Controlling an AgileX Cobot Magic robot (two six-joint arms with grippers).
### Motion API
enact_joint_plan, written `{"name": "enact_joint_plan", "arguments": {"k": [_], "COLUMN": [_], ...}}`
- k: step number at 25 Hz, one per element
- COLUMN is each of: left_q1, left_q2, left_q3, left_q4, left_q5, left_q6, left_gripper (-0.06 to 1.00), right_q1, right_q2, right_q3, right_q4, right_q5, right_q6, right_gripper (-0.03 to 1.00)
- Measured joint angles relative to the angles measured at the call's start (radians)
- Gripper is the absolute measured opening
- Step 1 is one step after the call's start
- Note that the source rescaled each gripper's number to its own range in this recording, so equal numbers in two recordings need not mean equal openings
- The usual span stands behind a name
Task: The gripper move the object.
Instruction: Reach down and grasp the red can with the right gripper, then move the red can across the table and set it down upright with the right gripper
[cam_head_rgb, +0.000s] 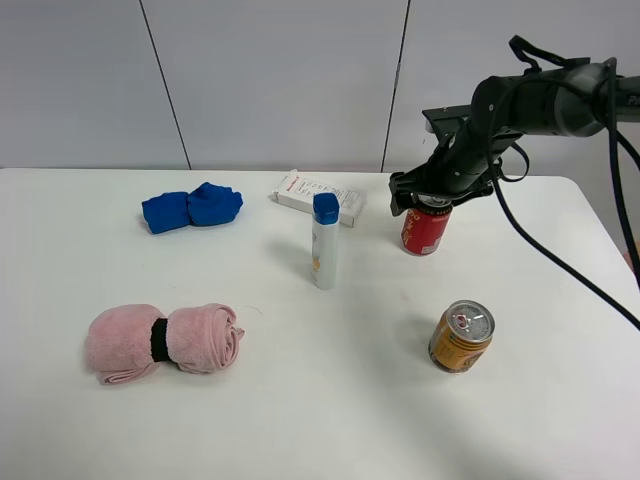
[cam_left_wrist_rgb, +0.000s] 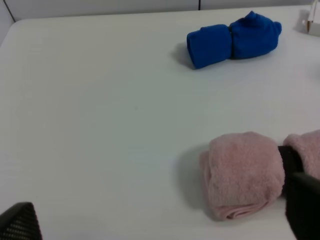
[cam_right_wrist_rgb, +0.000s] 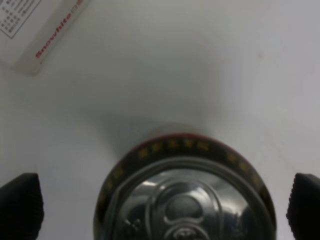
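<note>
One hand (cam_head_rgb: 430, 202) astride red can (cam_head_rgb: 425, 232)

Right gripper (cam_head_rgb: 437, 196) on an outstretched arm (cam_head_rgb: 540, 100), pointing down, fingers (cam_right_wrist_rgb: 20, 206) wide apart.

Taking the bottle (cam_head_rgb: 325, 243) mid-table (cam_head_rgb: 330, 420) as the mark: just behind it, a box (cam_head_rgb: 320, 197) lying flat; behind and right, the drink can (cam_head_rgb: 426, 230), upright, right gripper (cam_head_rgb: 440, 195) straddling its top, jaws spread. In front and right, well apart, a second can (cam_head_rgb: 461, 337), upright. Left and behind, a cloth bundle (cam_head_rgb: 192, 208); left and in front, a towel roll (cam_head_rgb: 165, 342).
</note>
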Motion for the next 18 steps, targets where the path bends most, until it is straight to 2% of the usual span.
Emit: {"name": "enact_joint_plan", "arguments": {"k": [6, 8, 9, 11, 13, 14, 15, 18], "left_q1": [0.0, 0.0, 0.0, 0.0, 0.0, 0.0, 0.0, 0.0], "left_q2": [0.0, 0.0, 0.0, 0.0, 0.0, 0.0, 0.0, 0.0], "left_q3": [0.0, 0.0, 0.0, 0.0, 0.0, 0.0, 0.0, 0.0], "left_q4": [0.0, 0.0, 0.0, 0.0, 0.0, 0.0, 0.0, 0.0], "left_q5": [0.0, 0.0, 0.0, 0.0, 0.0, 0.0, 0.0, 0.0], "left_q6": [0.0, 0.0, 0.0, 0.0, 0.0, 0.0, 0.0, 0.0], "left_gripper": [1.0, 1.0, 1.0, 1.0, 1.0, 1.0, 1.0, 1.0], "right_q1": [0.001, 0.001, 0.001, 0.001, 0.001, 0.001, 0.001, 0.001], "right_q2": [0.037, 0.046, 0.05, 0.052, 0.052, 0.052, 0.052, 0.052], "right_q3": [0.0, 0.0, 0.0, 0.0, 0.0, 0.0, 0.0, 0.0], "right_q4": [0.001, 0.001, 0.001, 0.001, -0.001, -0.002, -0.001, -0.001], "right_q5": [-0.004, -0.004, -0.004, -0.004, -0.004, -0.004, -0.005, -0.005], "right_q6": [0.0, 0.0, 0.0, 0.0, 0.0, 0.0, 0.0, -0.001], "right_gripper": [0.93, 0.85, 0.79, 0.57, 0.27, 0.06, 0.0, 0.0]}}
